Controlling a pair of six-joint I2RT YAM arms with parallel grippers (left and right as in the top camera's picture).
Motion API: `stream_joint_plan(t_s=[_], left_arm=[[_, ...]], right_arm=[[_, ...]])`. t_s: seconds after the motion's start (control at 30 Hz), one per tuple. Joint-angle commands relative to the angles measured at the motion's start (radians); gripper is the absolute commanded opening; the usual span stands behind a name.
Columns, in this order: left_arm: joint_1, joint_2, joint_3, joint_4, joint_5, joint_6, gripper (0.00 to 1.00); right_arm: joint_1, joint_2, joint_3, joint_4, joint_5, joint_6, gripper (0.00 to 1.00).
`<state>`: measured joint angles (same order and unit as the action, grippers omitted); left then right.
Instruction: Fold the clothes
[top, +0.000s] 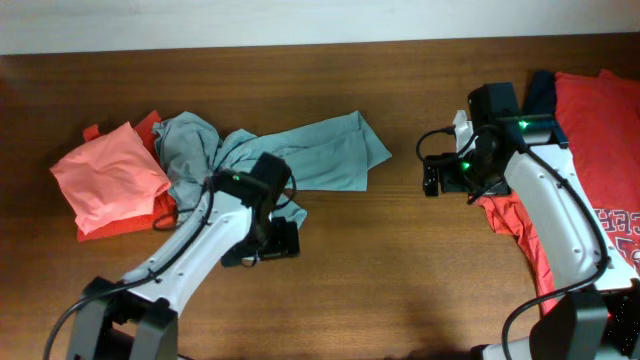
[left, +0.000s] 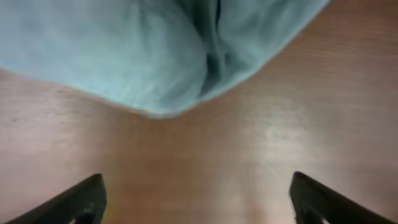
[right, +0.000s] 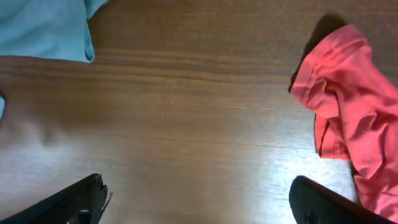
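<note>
The left gripper (left: 199, 202) at the bottom of its wrist view stands spread and empty over the brown wooden table (left: 249, 143), a crumpled pale grey-blue cotton T-shirt (left: 124, 50) filling the top, while the right gripper (right: 199, 202) gapes likewise, a coral-red cotton T-shirt (right: 348, 106) at that view's right edge.

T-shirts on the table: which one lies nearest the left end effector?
The pale grey-blue cotton T-shirt, spread mid-table just ahead of the left end effector; the coral one lies farther left.
</note>
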<state>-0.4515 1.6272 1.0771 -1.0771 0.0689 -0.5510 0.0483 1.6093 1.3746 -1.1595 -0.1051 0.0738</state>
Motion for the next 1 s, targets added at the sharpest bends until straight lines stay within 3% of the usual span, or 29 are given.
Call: stream_joint_plan(t_s=[0.0, 0.03, 0.2, 0.33, 0.47, 0.73, 0.8, 0.97], left_arm=[[-0.002, -0.006, -0.082, 0.131, 0.009, -0.024, 0.89], [-0.002, -0.006, -0.093, 0.153, 0.006, -0.024, 0.83], [0.019, -0.006, -0.095, 0.176, -0.004, -0.024, 0.81], [0.039, -0.003, -0.095, 0.203, -0.055, -0.024, 0.74], [0.042, 0.024, -0.095, 0.230, -0.058, -0.021, 0.61], [0.042, 0.056, -0.095, 0.240, -0.054, -0.021, 0.62], [0.042, 0.057, -0.095, 0.248, -0.055, -0.021, 0.72], [0.055, 0.074, -0.095, 0.259, -0.048, -0.021, 0.68]], right_arm=[[-0.003, -0.010, 0.014, -0.005, 0.005, -0.006, 0.99], [-0.003, -0.010, 0.014, -0.008, 0.005, -0.006, 0.99], [-0.003, -0.010, 0.014, -0.012, 0.005, -0.006, 0.99], [-0.003, -0.010, 0.014, -0.013, 0.005, -0.006, 0.98], [-0.003, -0.010, 0.014, -0.016, 0.005, -0.006, 0.99], [-0.003, -0.010, 0.014, 0.003, -0.077, -0.015, 0.98], [-0.003, -0.010, 0.014, 0.004, -0.086, -0.015, 0.99], [-0.003, -0.010, 0.014, -0.002, -0.086, -0.015, 0.99]])
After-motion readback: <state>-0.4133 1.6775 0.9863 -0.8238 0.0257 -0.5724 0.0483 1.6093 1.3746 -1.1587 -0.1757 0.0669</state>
